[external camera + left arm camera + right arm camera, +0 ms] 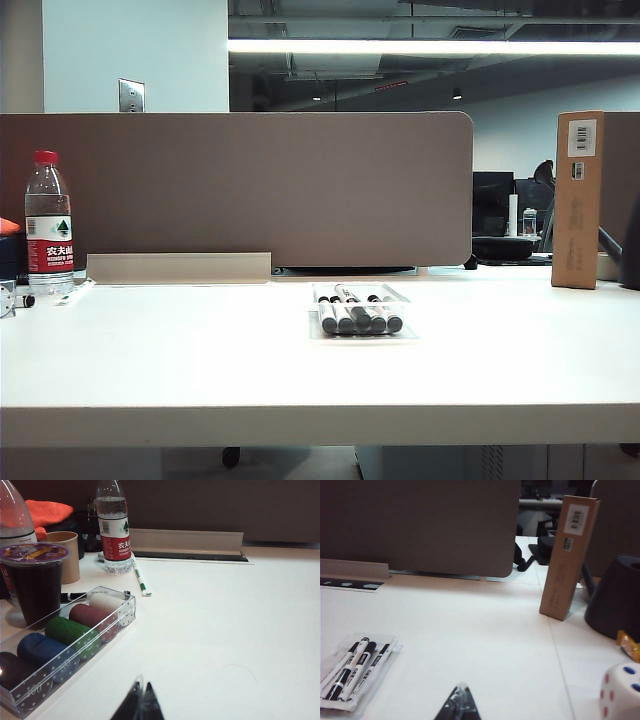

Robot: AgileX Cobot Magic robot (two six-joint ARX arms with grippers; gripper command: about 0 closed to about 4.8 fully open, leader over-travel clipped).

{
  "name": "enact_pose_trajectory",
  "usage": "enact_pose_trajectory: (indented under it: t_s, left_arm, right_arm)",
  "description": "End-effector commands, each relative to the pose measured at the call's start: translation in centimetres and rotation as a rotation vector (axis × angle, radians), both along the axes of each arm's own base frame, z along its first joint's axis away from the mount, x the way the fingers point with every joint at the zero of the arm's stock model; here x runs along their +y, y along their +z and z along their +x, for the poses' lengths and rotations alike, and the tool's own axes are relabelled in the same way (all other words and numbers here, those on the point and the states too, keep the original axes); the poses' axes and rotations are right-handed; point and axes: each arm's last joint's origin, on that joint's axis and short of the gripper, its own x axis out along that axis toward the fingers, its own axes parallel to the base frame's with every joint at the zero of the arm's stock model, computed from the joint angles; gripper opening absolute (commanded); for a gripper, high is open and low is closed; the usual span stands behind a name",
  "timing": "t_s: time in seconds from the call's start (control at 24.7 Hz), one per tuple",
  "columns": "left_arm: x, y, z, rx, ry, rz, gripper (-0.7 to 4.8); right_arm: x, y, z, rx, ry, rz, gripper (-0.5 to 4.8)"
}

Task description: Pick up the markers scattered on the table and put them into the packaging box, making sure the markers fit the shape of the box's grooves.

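**Markers in tray, both grippers closed and empty**

Markers [358, 317] lie side by side in clear packaging box [401, 294], mid-table [200, 370]. Left gripper [139, 706]: tips pinched together, nothing held, well above bare tabletop nr poker-chip case [125, 611] and water bottle [113, 527]. Right gripper [459, 705]: same, closed and empty, near the box; cardboard box [568, 555] stands well apart.

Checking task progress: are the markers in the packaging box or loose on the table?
In: the markers lie side by side inside the packaging box; none loose in view.
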Motion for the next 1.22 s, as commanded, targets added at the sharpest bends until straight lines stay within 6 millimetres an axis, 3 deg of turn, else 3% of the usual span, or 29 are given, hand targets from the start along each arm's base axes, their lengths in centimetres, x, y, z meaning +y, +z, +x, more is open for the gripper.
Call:
enact_pose_trajectory:
  t_s: [0.04,0.24,0.36,0.65,1.22]
  left_arm:
    - [0.0,0.3,0.0,-0.017,0.001,0.001,-0.04]
    - [0.0,0.3,0.0,-0.017,0.002,0.001,-0.04]
    - [0.0,0.3,0.0,-0.017,0.002,0.001,-0.04]
    - [0.0,0.3,0.0,-0.017,0.002,0.001,-0.04]
    - [0.0,0.3,0.0,-0.017,0.002,0.001,-0.04]
  right_arm:
    - [0.1,-2.1,0.2,-0.124,0.006,0.020,-0.06]
    - [-0.1,-5.8,-0.2,-0.154,-0.018,0.119,-0.06]
    - [-0.2,-7.0,-0.3,-0.159,-0.031,0.129,-0.06]
    - [-0.6,-8.2,-0.1,-0.138,-0.089,0.139,-0.05]
    - [-0.7,-8.4,-0.3,-0.129,-0.112,0.130,-0.05]
